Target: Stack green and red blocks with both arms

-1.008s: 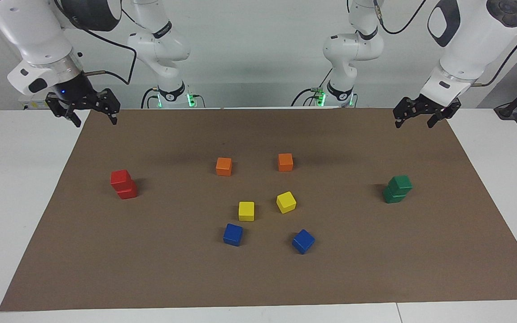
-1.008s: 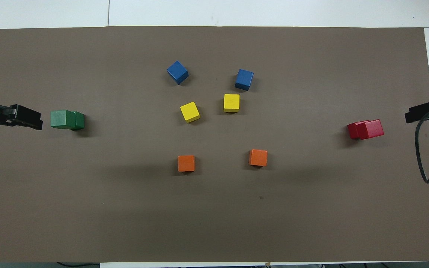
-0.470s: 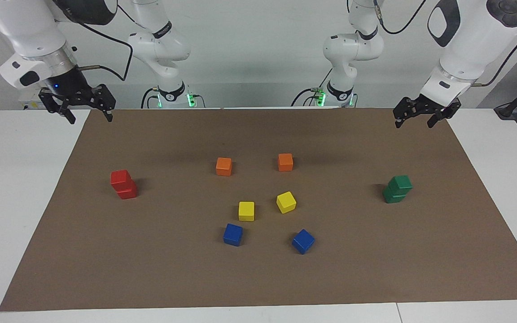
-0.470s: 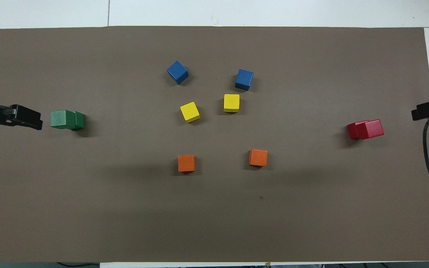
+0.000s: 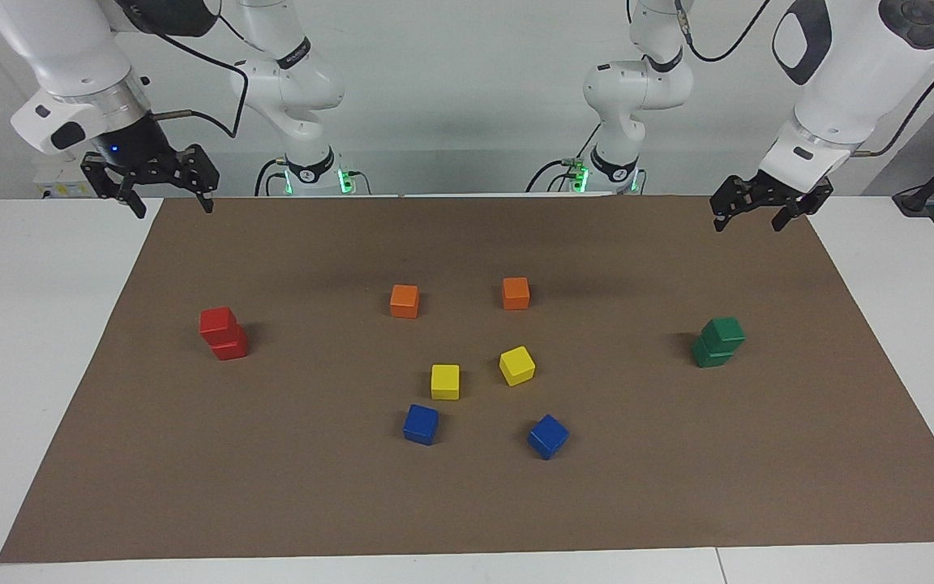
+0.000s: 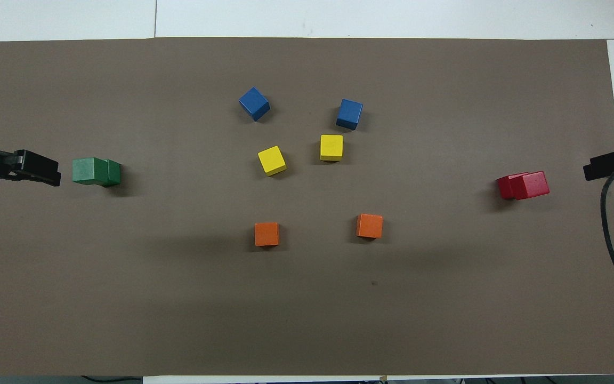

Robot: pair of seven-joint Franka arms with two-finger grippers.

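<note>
Two red blocks (image 5: 224, 332) stand stacked toward the right arm's end of the brown mat, the upper one set askew; from above the red stack (image 6: 524, 185) shows both cubes. Two green blocks (image 5: 718, 341) are stacked toward the left arm's end, seen from above as the green stack (image 6: 96, 172). My right gripper (image 5: 173, 207) hangs open and empty over the mat's corner near its base, well clear of the red stack. Over the other near corner, my left gripper (image 5: 748, 221) is open and empty too. From above, the left gripper (image 6: 46, 173) and right gripper (image 6: 597, 168) reach in from the sides.
In the mat's middle lie two orange cubes (image 5: 404, 301) (image 5: 516, 293), two yellow cubes (image 5: 445, 381) (image 5: 517, 365) and two blue cubes (image 5: 421, 423) (image 5: 548, 435), all single and apart. White table (image 5: 29, 324) borders the mat.
The right gripper has risen a little and drifted sideways above its corner of the mat. The left arm and all blocks have stayed put.
</note>
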